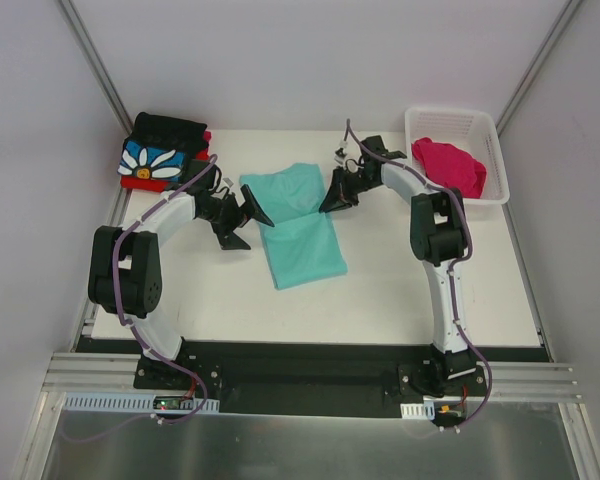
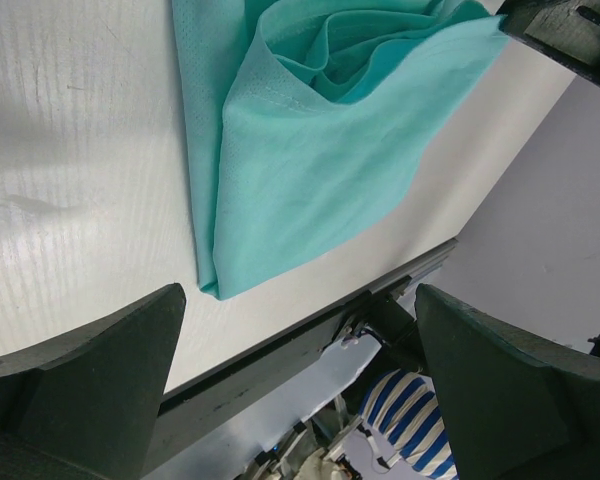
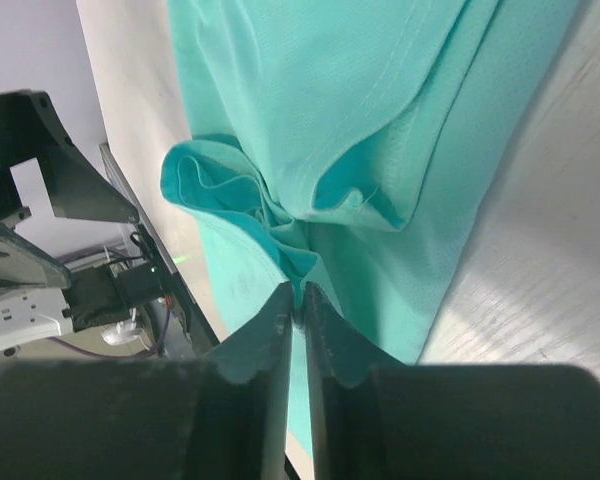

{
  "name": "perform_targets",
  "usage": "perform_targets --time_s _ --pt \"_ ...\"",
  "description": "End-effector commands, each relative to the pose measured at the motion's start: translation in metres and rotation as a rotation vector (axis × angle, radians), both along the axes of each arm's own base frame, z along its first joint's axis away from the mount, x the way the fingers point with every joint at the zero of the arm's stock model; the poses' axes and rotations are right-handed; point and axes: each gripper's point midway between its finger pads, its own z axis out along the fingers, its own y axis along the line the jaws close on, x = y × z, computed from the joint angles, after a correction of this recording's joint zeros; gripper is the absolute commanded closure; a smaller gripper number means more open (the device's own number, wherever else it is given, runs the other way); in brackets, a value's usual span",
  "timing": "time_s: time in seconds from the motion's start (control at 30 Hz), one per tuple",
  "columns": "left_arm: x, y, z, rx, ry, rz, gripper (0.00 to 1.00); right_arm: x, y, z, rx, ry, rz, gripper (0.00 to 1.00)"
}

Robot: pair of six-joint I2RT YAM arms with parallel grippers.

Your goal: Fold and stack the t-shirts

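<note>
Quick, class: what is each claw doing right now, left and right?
Left claw: open, holding nothing.
Right claw: closed on a fold of the mint-teal t-shirt.

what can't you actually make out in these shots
Top view: the red shirt is mostly under the daisy shirt; only an edge shows, so its fold is unknown.
Top view: the pink shirt is bunched in the basket; its shape is unclear.
Right wrist view: the right fingers cover how much of the teal shirt they pinch.
Left wrist view: the top edge cuts off the teal shirt.
</note>
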Motion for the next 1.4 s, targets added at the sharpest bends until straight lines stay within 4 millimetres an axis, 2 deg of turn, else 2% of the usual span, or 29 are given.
perform_targets --time_s 0.0,0.13,0.17,0.27,0.3,0.33,0.4,0.5,0.53,0.57,0.63,0.67,0.73,0.77,0.8,0.83,0.87,0.93,0.97,1.13,1.17,1.2,1.37 --pt "-0.004 0.0 0.006 -0.005 -0.015 -0.016 0.01 0.01 -0.001 0.003 0.011 -0.027 0.007 0.76" --pt "-0.005 0.0 0.006 -0.004 -0.012 -0.014 0.01 0.012 -0.002 0.005 -0.006 -0.038 0.002 0.51" --pt "-0.005 0.0 0.005 -0.004 -0.011 -0.014 0.01 0.011 -0.003 0.008 -0.007 -0.042 0.003 0.5" --pt "-0.004 -0.001 0.006 -0.013 -0.014 -0.012 0.01 0.008 -0.004 0.026 -0.011 -0.07 0.006 0.48" --pt "-0.006 -0.004 0.007 -0.041 -0.009 -0.02 0.01 0.003 -0.007 0.026 -0.016 -0.064 0.005 0.47" --pt "-0.007 -0.007 0.005 -0.06 0.004 -0.017 0.01 0.001 -0.008 0.039 -0.01 -0.089 0.006 0.47" --pt "-0.01 -0.012 -0.001 -0.075 0.009 -0.03 0.01 -0.01 -0.011 0.035 -0.021 -0.078 0.008 0.47" --pt "-0.019 -0.019 -0.01 -0.088 0.027 -0.043 0.01 -0.017 -0.018 0.042 -0.036 -0.098 0.003 0.48" --pt "-0.021 -0.021 -0.009 -0.096 0.026 -0.041 0.01 -0.024 -0.02 0.038 -0.037 -0.075 0.005 0.49" --pt "-0.023 -0.022 -0.01 -0.1 0.024 -0.043 0.01 -0.026 -0.021 0.045 -0.033 -0.092 0.001 0.49" --pt "-0.029 -0.027 -0.011 -0.115 0.023 -0.043 0.01 -0.035 -0.025 0.041 -0.045 -0.076 -0.001 0.49" --pt "-0.031 -0.029 -0.011 -0.125 0.02 -0.045 0.01 -0.037 -0.026 0.049 -0.042 -0.1 -0.005 0.49" --pt "-0.038 -0.033 -0.015 -0.13 0.028 -0.046 0.01 -0.042 -0.03 0.051 -0.047 -0.098 -0.02 0.49" --pt "-0.039 -0.034 -0.016 -0.133 0.027 -0.046 0.01 -0.049 -0.033 0.045 -0.053 -0.082 -0.024 0.49" --pt "-0.045 -0.034 -0.022 -0.131 0.042 -0.044 0.01 -0.052 -0.035 0.052 -0.051 -0.097 -0.033 0.5" --pt "-0.045 -0.036 -0.02 -0.141 0.027 -0.039 0.01 -0.057 -0.037 0.051 -0.051 -0.094 -0.036 0.5" --pt "-0.048 -0.038 -0.021 -0.143 0.031 -0.042 0.01 -0.065 -0.04 0.042 -0.058 -0.079 -0.039 0.5" --pt "-0.055 -0.039 -0.025 -0.149 0.043 -0.031 0.01 -0.071 -0.046 0.045 -0.064 -0.085 -0.058 0.5" --pt "-0.054 -0.041 -0.025 -0.156 0.028 -0.031 0.01 -0.075 -0.05 0.039 -0.07 -0.071 -0.066 0.5" --pt "-0.061 -0.041 -0.031 -0.165 0.024 0.013 0.01 -0.083 -0.06 0.028 -0.071 -0.028 -0.122 0.5" --pt "-0.055 -0.043 -0.027 -0.184 -0.022 0.016 0.01 -0.083 -0.06 0.026 -0.063 -0.037 -0.127 0.51" --pt "-0.059 -0.042 -0.031 -0.184 -0.018 0.022 0.01 -0.089 -0.062 0.02 -0.065 -0.015 -0.132 0.51" --pt "-0.054 -0.041 -0.034 -0.197 -0.056 0.074 0.01 -0.096 -0.07 0.003 -0.075 0.019 -0.147 0.52"
